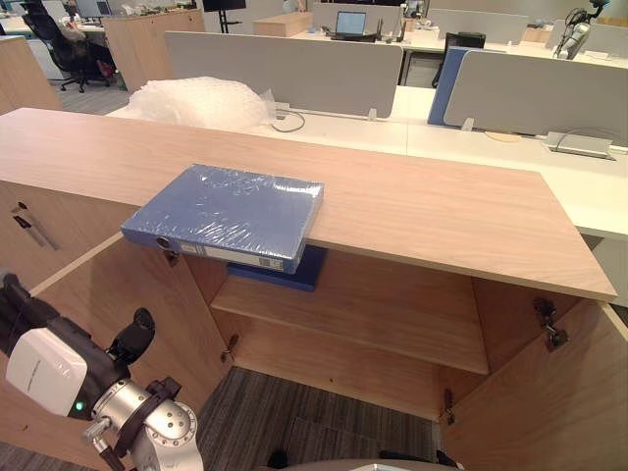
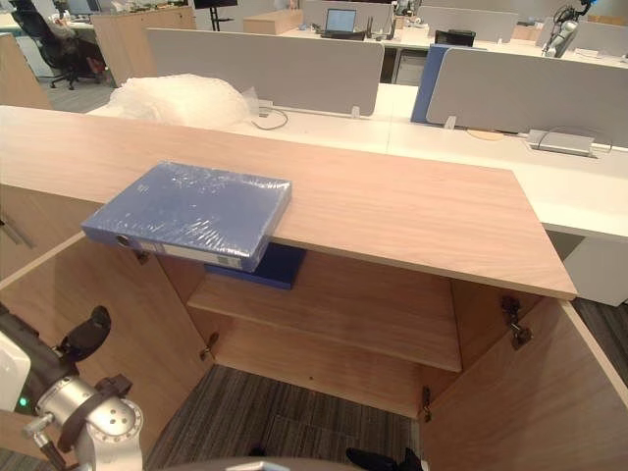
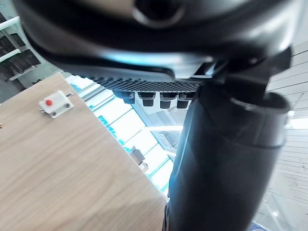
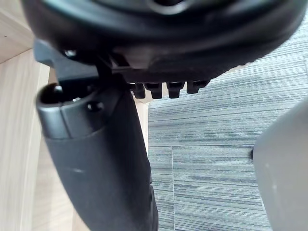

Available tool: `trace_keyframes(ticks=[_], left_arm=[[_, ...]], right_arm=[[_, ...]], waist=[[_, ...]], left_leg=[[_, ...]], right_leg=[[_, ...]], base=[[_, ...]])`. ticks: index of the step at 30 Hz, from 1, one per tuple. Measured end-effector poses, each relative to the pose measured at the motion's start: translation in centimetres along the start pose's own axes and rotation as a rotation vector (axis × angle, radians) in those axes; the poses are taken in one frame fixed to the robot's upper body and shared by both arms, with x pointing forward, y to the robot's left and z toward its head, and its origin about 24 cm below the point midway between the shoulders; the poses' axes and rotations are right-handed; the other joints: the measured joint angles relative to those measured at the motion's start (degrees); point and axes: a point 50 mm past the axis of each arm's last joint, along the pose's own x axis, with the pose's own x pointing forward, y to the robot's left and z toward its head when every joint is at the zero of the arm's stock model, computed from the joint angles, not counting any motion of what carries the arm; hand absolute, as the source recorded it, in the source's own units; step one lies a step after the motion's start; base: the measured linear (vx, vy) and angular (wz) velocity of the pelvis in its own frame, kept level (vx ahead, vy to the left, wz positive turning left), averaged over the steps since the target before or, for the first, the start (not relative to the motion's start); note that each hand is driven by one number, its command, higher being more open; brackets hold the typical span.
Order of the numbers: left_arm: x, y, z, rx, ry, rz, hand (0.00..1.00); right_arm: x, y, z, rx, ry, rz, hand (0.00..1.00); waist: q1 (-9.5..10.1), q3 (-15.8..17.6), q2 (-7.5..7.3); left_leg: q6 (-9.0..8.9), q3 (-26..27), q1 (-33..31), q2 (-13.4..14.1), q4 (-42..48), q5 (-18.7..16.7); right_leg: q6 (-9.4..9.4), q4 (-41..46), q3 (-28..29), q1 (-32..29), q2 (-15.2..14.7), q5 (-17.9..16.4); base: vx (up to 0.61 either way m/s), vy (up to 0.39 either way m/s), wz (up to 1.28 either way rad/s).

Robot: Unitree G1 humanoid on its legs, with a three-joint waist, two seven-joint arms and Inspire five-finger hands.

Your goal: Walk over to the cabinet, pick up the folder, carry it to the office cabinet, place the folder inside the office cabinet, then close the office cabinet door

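Open-plan office desks with grey partition screens (image 1: pixel 285 71) fill the far side, and a heap of clear bubble wrap (image 1: pixel 201 101) lies on the left. Nearer stands a long light-wood cabinet (image 1: pixel 442 211) with both doors swung open towards the robot. A blue plastic-wrapped ring-binder folder (image 1: pixel 226 214) lies flat on its top at the left, its near edge and spine jutting out past the front lip. A second dark blue folder (image 1: pixel 294 270) rests on the wooden inner shelf (image 1: pixel 373 314) directly below it.

The left hand (image 3: pixel 226 159) is relaxed and holds nothing, beside a wooden panel. The right hand (image 4: pixel 96 163) hangs over grey carpet (image 4: pixel 231 159), loose and empty too.

Picking up the folder appears to be the step at hand. The overhang offers the best grasp: a thumb on top and fingers slid beneath the near edge. The film wrap looks slippery, so a firm pinch well in from the corner, with the other hand supporting the far side, would likely keep the folder level. The open left door (image 1: pixel 108 294) crowds the approach.
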Motion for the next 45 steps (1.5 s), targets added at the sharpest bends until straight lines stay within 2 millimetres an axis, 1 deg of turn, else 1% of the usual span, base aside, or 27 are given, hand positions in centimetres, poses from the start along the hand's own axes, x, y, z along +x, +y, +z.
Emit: trace_keyframes(ticks=[6,10,12,18,20,24,27,29,32,34,36,41,45], left_arm=[[0.3,-0.7,1.2,0.002,-0.063,-0.049,1.0],[0.3,-1.0,1.6,0.014,-0.093,-0.092,1.0],[0.4,-1.1,1.8,0.009,-0.102,-0.099,1.0],[2.1,-0.9,2.9,0.064,-0.253,-0.103,1.0],[2.6,-1.1,3.6,0.063,-0.307,-0.107,1.0],[3.6,-1.3,4.6,0.077,-0.396,-0.099,1.0],[3.8,-1.8,4.8,0.111,-0.454,-0.12,1.0],[3.8,-2.5,4.9,0.135,-0.494,-0.16,1.0],[3.8,-3.0,5.2,0.138,-0.523,-0.188,1.0],[3.8,-4.2,5.1,0.179,-0.584,-0.24,1.0],[3.7,-4.9,4.9,0.207,-0.599,-0.279,1.0],[2.5,-6.8,3.4,0.275,-0.614,-0.43,1.0],[2.1,-7.4,2.9,0.296,-0.627,-0.481,1.0]], right_arm=[[0.1,-0.2,0.1,-0.026,-0.016,0.003,1.0],[0.2,-0.5,0.2,-0.039,-0.024,0.005,1.0],[0.2,-0.6,0.3,-0.048,-0.028,0.003,1.0],[0.3,-0.9,0.3,-0.051,-0.03,0.007,1.0],[0.3,-1.1,0.3,-0.044,-0.03,0.003,1.0],[0.4,-1.5,0.4,-0.043,-0.034,-0.006,1.0],[0.4,-1.8,0.4,-0.048,-0.034,-0.009,1.0],[0.4,-2.0,0.4,-0.05,-0.034,-0.011,1.0],[0.4,-2.0,0.4,-0.051,-0.034,-0.012,1.0],[0.5,-2.0,0.4,-0.051,-0.035,-0.011,1.0],[0.5,-2.0,0.4,-0.052,-0.036,-0.011,1.0],[0.5,-2.1,0.6,-0.046,-0.038,-0.013,1.0],[0.5,-2.1,0.7,-0.02,-0.036,-0.019,1.0]], waist=[[0.0,-0.8,0.57],[-0.06,-1.3,1.4],[-0.08,-1.4,1.54],[-0.1,-2.0,2.48],[-0.16,-2.1,2.67],[-0.4,-2.6,3.51],[-0.4,-3.0,4.07],[-0.4,-3.2,4.42],[-0.43,-3.2,4.44],[-0.44,-3.2,4.57],[-0.48,-3.2,4.61],[-0.56,-2.8,4.56],[-0.57,-2.0,4.24]], left_leg=[[-0.05,0.5,0.0,0.2,0.0,0.0],[-0.13,0.9,-0.3,0.6,0.0,0.0],[-0.17,1.0,-0.3,0.7,0.0,0.0],[-0.75,2.4,-0.3,1.5,0.0,0.1],[-0.86,2.4,-0.3,1.6,0.0,0.2],[-0.87,2.8,-0.2,1.8,0.0,0.2],[-0.9,3.4,0.1,2.0,0.0,0.2],[-0.92,3.7,0.2,2.1,0.0,0.2],[-0.98,3.8,0.3,2.3,0.0,0.2],[-0.97,4.0,0.7,2.3,-0.3,0.3],[-0.97,4.1,0.8,2.3,-0.3,0.4],[-0.98,5.0,1.0,2.4,-0.3,0.3],[-1.03,5.1,1.1,2.3,-0.3,0.3]], right_leg=[[-0.01,0.1,0.6,-0.3,0.3,0.0],[-0.09,0.3,1.5,-0.9,0.6,0.1],[-0.18,0.3,1.6,-1.0,0.7,0.1],[-0.61,0.6,3.2,-1.8,1.2,0.4],[-0.73,0.6,3.2,-1.9,1.3,0.4],[-0.81,0.7,3.7,-2.0,1.3,0.5],[-0.91,0.7,4.4,-2.0,1.4,0.5],[-1.0,0.8,4.6,-2.1,1.5,0.6],[-1.07,0.8,4.8,-2.1,1.6,0.6],[-1.07,0.9,4.9,-1.8,1.5,0.6],[-1.07,0.9,5.0,-1.8,1.5,0.6],[-1.04,0.3,5.9,-1.8,1.4,0.6],[-1.03,0.1,6.0,-1.7,1.2,0.6]], base=[[-0.01,-0.011,-0.04],[-0.01,-0.014,-0.07],[0.0,0.0,0.0],[-0.01,-0.027,-0.12],[-0.03,-0.028,-0.05],[-0.02,-0.017,-0.04],[-0.03,-0.028,-0.11],[-0.04,-0.033,-0.07],[-0.03,-0.024,-0.02],[-0.05,-0.041,-0.04],[-0.03,-0.026,-0.05],[-0.03,-0.023,-0.09],[-0.01,-0.016,-0.01]])
